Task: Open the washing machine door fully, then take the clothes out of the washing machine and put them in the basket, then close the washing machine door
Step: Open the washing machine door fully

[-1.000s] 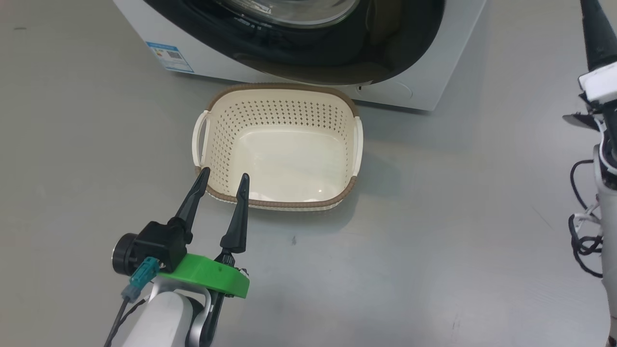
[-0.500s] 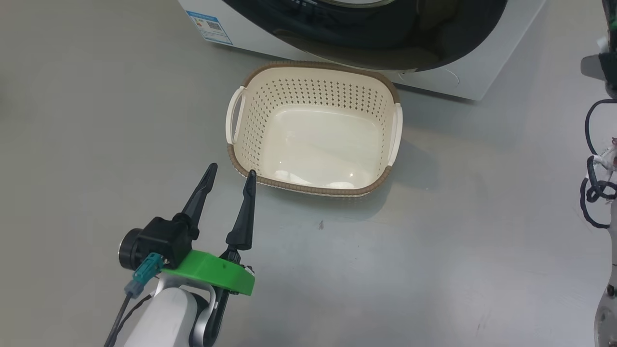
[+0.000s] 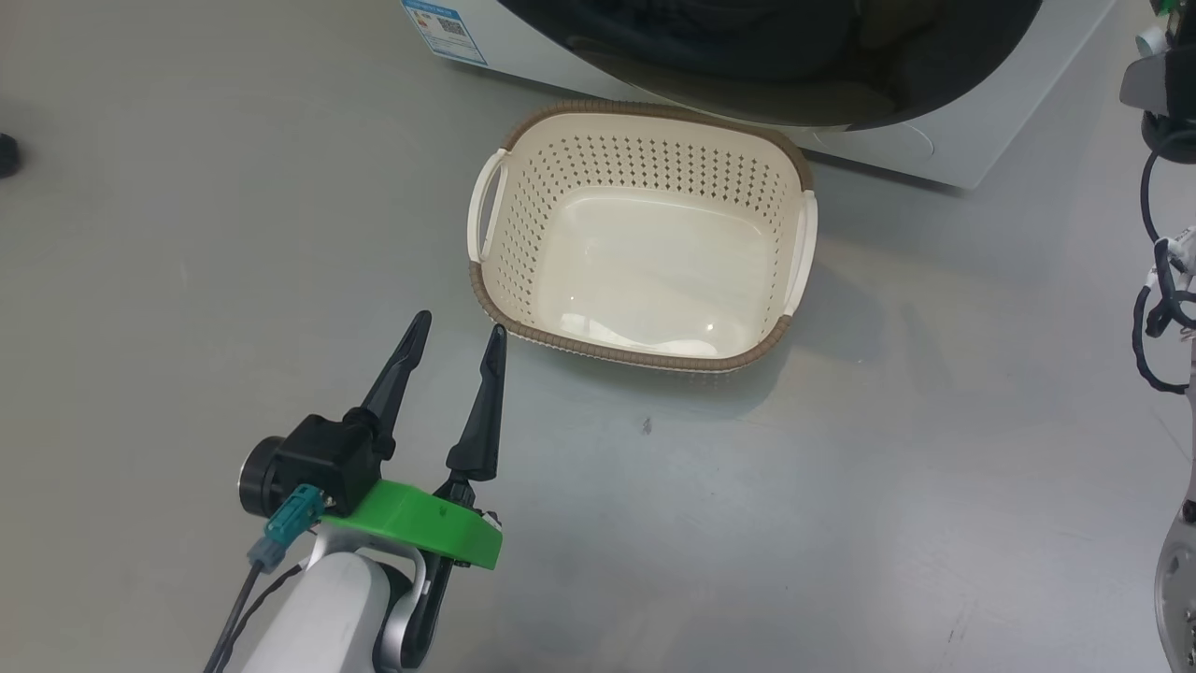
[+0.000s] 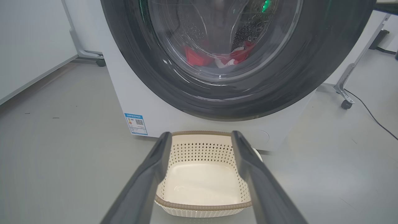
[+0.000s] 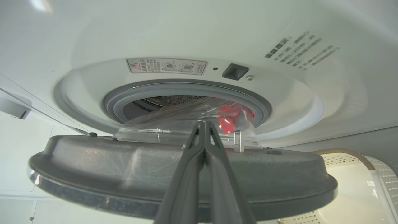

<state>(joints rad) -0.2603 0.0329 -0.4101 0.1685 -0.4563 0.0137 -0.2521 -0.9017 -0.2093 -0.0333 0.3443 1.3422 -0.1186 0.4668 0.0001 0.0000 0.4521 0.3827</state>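
door ajar, step 1 of 3 unfinished

the washing machine door [image 5: 93,168] stands part-open off the washing machine [image 4: 155,105]. the right gripper [image 5: 202,124], jaws clenched empty, sits at its inner side. the red clothes [image 5: 228,119] lie inside the machine. the basket [image 3: 645,112] before the machine is bare (left gripper [image 3: 459,325] released beside it). unloading and closing remain.

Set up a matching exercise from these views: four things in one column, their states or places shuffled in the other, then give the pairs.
Column one
1. the basket
2. the clothes
3. left gripper
4. right gripper

Column two
A. red, behind the glass of the washing machine door
B. fingers pressed shut
C. empty, on the floor in front of the washing machine
D. fingers spread open, holding nothing

Pairs: 1-C, 2-A, 3-D, 4-B
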